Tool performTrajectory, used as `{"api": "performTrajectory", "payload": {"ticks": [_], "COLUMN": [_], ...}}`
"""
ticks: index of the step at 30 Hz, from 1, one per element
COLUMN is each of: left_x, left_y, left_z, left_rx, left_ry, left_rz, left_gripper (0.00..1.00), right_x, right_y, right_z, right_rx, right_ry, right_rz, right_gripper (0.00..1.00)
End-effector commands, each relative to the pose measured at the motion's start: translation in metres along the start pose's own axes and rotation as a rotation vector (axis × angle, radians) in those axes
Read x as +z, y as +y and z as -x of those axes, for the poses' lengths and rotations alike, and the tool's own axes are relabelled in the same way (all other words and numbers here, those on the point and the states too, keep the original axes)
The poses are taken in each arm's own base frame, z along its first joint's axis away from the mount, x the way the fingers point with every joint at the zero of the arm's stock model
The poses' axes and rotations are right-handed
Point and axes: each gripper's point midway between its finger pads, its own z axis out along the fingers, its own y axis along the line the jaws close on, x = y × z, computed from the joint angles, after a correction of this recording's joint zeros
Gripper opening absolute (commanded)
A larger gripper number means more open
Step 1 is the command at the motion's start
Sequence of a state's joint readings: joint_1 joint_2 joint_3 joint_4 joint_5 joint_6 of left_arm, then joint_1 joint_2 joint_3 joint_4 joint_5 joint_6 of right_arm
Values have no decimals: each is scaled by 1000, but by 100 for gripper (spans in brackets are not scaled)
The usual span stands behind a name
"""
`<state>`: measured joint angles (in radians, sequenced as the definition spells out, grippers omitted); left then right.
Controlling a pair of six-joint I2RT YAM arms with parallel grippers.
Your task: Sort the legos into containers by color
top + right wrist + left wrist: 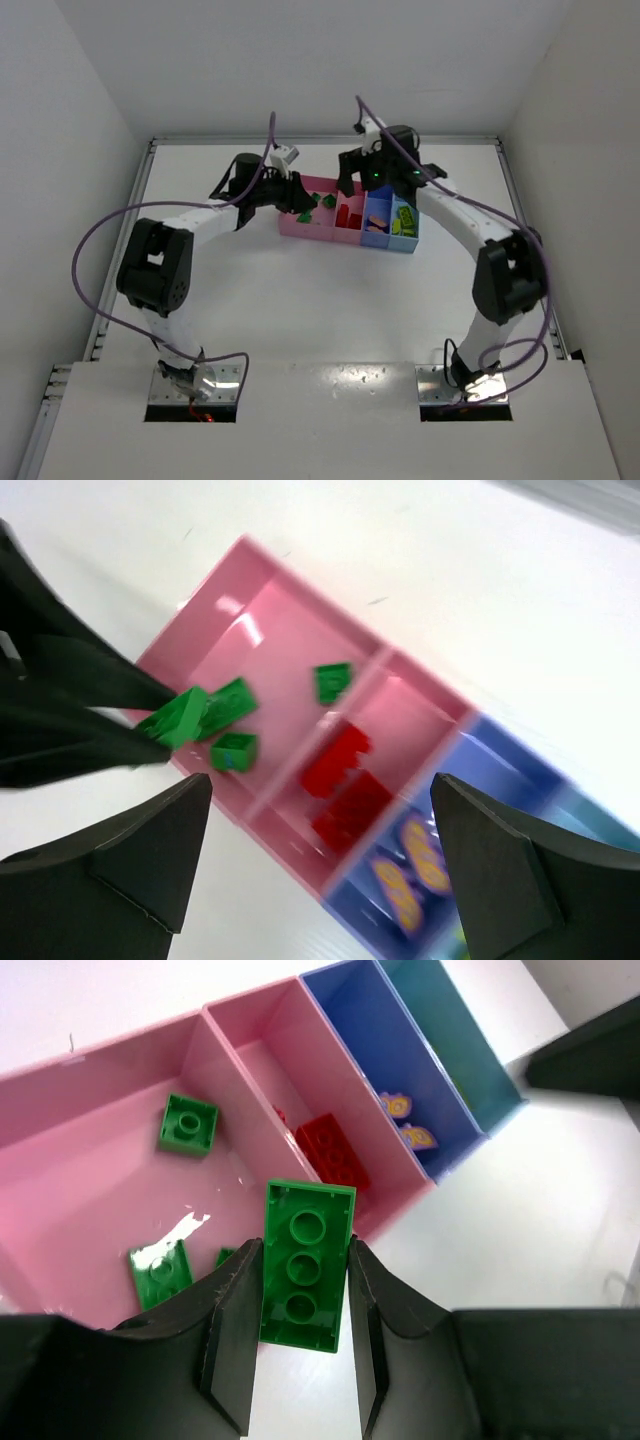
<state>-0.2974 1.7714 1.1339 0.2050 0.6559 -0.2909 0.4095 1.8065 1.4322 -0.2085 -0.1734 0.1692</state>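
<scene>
My left gripper (pixel 302 1295) is shut on a green lego (pixel 308 1222) and holds it over the near rim of the wide pink bin (pixel 100 1065), which holds loose green legos (pixel 188 1123). From above, this gripper (pixel 298 199) is at the bins' left end. The narrower pink bin (pixel 250 1035) holds red legos (pixel 332 1150). The dark blue bin (pixel 365 1035) holds orange and purple pieces (pixel 398 1106). The light blue bin (pixel 403 238) holds yellow-green legos (pixel 402 220). My right gripper (pixel 325 830) is open and empty above the bins; from above it (pixel 352 172) is behind them.
The row of bins (pixel 347 238) sits at the far middle of the white table. White walls close in the far, left and right sides. Purple cables (pixel 90 250) loop beside both arms. A metal rail (pixel 520 190) runs along the right edge.
</scene>
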Motion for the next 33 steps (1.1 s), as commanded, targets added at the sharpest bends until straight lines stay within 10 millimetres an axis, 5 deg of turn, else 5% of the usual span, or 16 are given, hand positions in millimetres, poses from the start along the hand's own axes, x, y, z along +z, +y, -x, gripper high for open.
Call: {"api": "performTrajectory", "payload": {"ticks": [1, 2, 9, 12, 13, 14, 18, 22, 25, 28, 33], "left_x": [22, 27, 52, 49, 46, 41, 2, -64, -100, -133, -158], "left_y": [7, 12, 47, 51, 51, 54, 41, 8, 12, 21, 55], "left_z": [12, 12, 8, 12, 16, 17, 48, 87, 87, 68, -7], "left_rx": [56, 54, 21, 39, 55, 57, 91, 192, 236, 255, 214], "left_ry": [-9, -8, 63, 71, 66, 60, -27, -114, -119, -95, 38], "left_rz": [27, 36, 124, 160, 173, 208, 240, 235, 328, 406, 496], "left_gripper": [16, 18, 38, 71, 89, 93, 100, 100, 100, 100, 100], "right_x": [-49, -67, -108, -113, -116, -120, -129, -149, -157, -161, -160], "right_y": [-29, -32, -63, -72, -84, -89, -108, -118, -114, -115, -134], "right_z": [32, 41, -3, -19, -27, -27, -34, -37, -47, -61, -100], "right_rx": [34, 34, 89, 90, 104, 106, 151, 164, 142, 144, 197], "right_ry": [-126, -162, -96, -80, -79, -92, -99, -102, -74, -38, 25], "right_rz": [-74, -86, -134, -150, -186, -206, -229, -206, -158, -127, -148], "right_gripper": [91, 91, 91, 91, 93, 93, 94, 94, 94, 94, 94]}}
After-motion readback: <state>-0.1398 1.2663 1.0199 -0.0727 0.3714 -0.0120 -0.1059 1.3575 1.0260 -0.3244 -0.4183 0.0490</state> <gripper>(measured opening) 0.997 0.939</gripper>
